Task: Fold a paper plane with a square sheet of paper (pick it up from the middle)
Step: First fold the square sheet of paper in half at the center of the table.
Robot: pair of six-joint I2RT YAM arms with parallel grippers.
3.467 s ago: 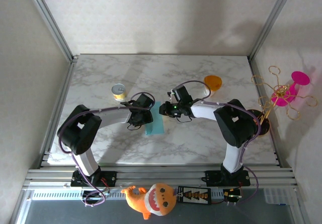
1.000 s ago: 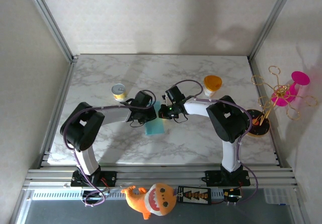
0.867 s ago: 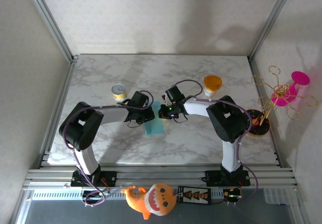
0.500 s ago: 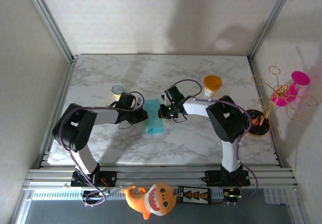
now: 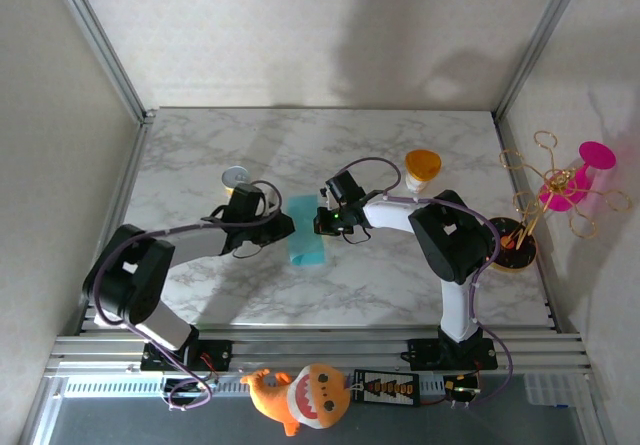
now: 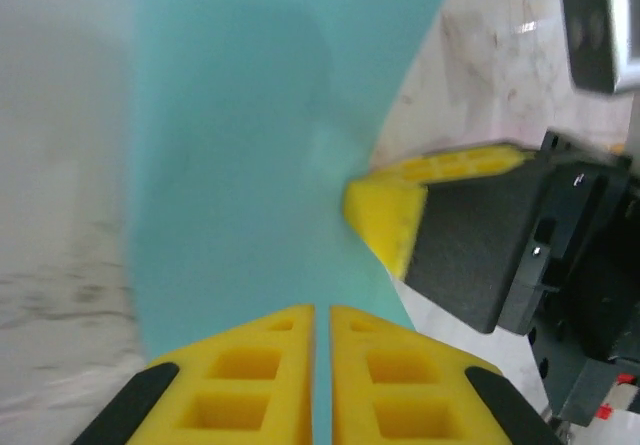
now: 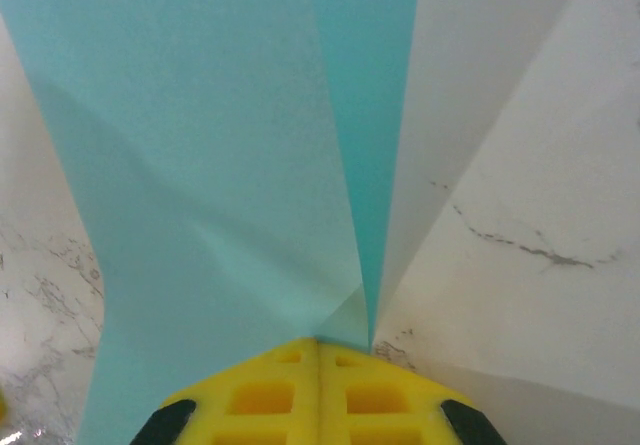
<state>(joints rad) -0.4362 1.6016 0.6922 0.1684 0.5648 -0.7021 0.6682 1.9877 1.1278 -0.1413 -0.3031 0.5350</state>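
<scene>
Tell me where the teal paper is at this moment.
In the top view the teal paper is near the middle of the table, lying between the left gripper and the right gripper.

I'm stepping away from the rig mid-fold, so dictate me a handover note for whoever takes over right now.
Left gripper: slightly open, raised clear of the teal paper.
Right gripper: shut on one edge of the paper, at a crease.
Paper: centre of the table, between both grippers, looking folded to a narrow strip.
Done: sheet gripped, first crease made.
Left: the remaining folds; no pointed plane shape yet.
</scene>
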